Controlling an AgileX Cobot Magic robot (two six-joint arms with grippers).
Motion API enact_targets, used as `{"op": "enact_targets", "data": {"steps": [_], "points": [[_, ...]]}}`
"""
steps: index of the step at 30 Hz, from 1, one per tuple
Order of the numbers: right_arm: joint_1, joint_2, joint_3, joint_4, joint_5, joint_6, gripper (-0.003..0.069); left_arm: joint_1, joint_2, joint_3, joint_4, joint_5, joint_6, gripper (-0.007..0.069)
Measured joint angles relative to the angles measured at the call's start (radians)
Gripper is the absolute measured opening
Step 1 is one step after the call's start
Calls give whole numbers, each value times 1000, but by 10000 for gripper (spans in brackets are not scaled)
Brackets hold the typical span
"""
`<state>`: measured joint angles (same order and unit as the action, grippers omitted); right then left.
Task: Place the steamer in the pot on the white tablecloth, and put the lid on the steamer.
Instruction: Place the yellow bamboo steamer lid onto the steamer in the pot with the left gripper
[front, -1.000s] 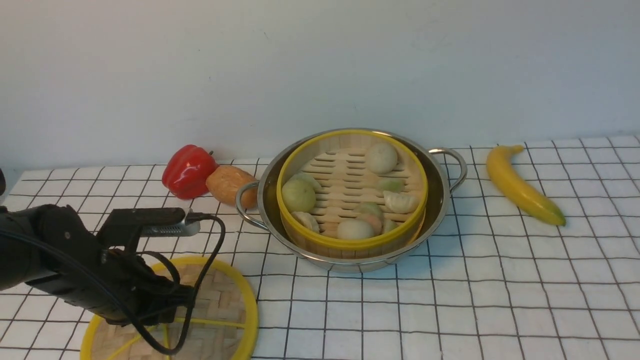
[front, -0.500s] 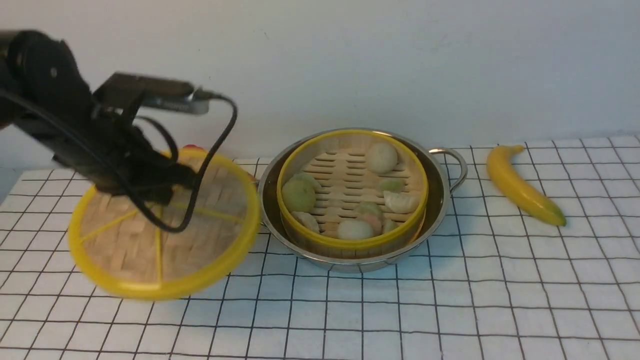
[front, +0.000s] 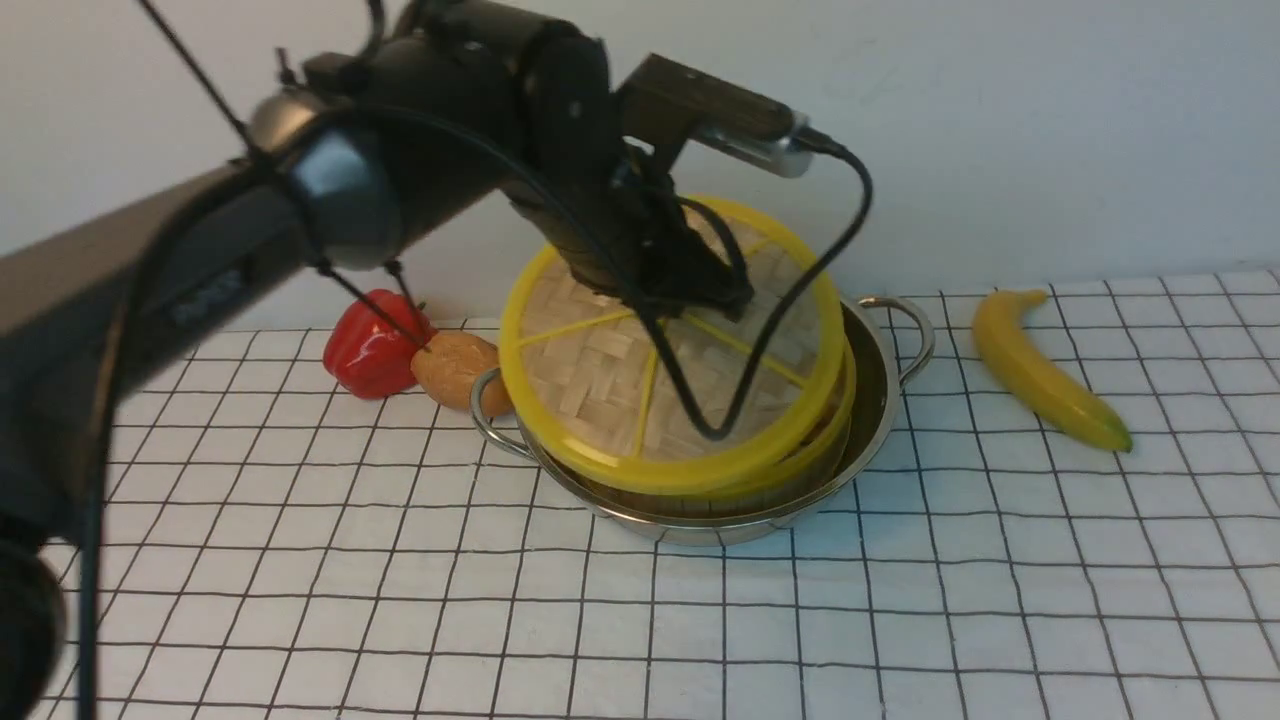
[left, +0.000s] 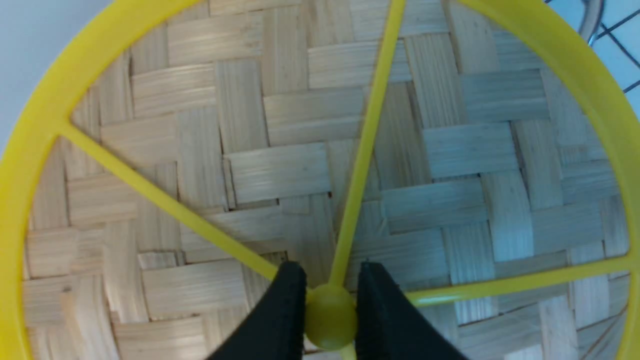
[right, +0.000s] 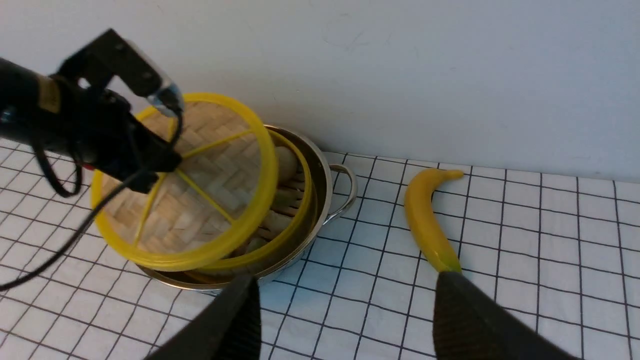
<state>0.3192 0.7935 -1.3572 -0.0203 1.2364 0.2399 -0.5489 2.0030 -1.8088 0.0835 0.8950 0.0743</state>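
The white black-gridded tablecloth (front: 900, 600) carries the wide shiny steel pot (front: 875, 400), with the yellow-rimmed bamboo steamer (right: 290, 197) seated inside. The flat woven-bamboo lid (front: 600, 370) hangs tilted just over it, pinched at its yellow centre knob (left: 330, 320) by the left gripper (left: 331, 295), likely for centring. The right gripper (right: 345, 282) hangs spread and empty.

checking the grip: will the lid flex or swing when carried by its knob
Probably stiff: the lid looks flat though tilted. Likely light: the left gripper holds it by its small centre knob alone. That round knob may let it pivot.
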Motion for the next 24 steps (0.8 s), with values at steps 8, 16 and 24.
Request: {"op": "enact_targets", "data": {"steps": [8, 16, 24], "points": [[0, 0, 0, 20, 0, 7, 456, -27, 93, -102, 44, 4, -9, 117], [0, 0, 0, 20, 0, 9, 456, -27, 100, -108, 75, 2, -31, 117], [0, 0, 0, 20, 0, 10, 456, -27, 107, -109, 75, -2, -39, 117]]}}
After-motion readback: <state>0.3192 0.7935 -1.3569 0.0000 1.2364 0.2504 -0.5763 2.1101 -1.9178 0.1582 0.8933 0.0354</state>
